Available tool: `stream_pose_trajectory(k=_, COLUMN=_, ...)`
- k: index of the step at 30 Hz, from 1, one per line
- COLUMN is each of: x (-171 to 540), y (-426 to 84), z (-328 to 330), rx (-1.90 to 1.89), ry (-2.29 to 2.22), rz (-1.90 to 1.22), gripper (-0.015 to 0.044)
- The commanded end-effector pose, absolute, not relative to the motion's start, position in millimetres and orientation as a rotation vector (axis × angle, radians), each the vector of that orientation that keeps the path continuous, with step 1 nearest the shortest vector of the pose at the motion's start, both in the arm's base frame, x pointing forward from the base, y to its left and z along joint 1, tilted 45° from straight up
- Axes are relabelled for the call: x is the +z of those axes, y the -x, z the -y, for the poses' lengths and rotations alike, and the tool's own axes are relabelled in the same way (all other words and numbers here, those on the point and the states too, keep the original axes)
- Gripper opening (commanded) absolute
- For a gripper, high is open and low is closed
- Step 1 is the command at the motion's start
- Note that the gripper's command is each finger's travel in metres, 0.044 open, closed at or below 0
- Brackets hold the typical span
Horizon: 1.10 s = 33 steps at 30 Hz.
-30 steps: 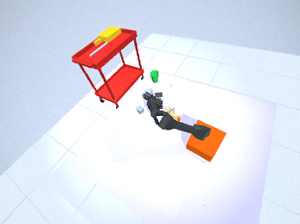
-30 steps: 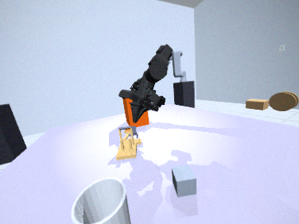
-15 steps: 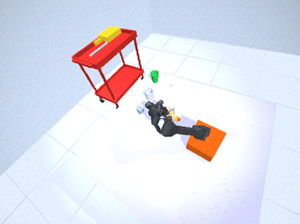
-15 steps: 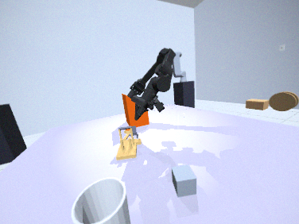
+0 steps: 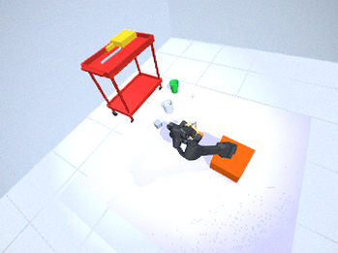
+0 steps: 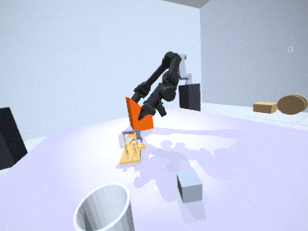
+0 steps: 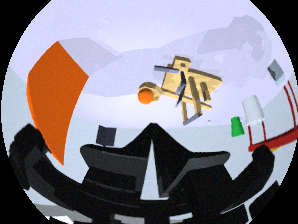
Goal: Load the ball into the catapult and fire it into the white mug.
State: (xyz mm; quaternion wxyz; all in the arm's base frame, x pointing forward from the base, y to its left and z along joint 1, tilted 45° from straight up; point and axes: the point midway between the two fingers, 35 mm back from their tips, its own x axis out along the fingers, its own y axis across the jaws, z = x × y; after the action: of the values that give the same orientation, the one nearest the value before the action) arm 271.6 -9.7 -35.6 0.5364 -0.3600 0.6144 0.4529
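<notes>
My pincer is pressed together at its tips, and it is pinching nothing. It points down and hangs above the table. In my wrist view, the little orange ball is just past my tips, a bit to the left. It is at the round cup on the end of the catapult's arm, but I can't tell how deep it sits. The wooden catapult is past my tips too, a bit to the right, with its flat base on the table. The white mug stands upright, well apart from my pincer, on its right in that same view. The green cup is near the mug. A gray block is off to my pincer's right as well. The big orange box is on my pincer's left. The red cart is far off to the right, beyond the mug.
</notes>
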Motion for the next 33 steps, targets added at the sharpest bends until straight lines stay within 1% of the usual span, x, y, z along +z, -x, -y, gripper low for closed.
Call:
stream_pose_trajectory(k=1, x=-36, y=-267, z=10, rx=1.098, ry=0.877, rz=-1.467, gripper=0.0000)
stream_pose_trajectory(k=33, x=-69, y=-277, z=-25, rx=1.098, ry=0.876, rz=-1.465, gripper=0.0000)
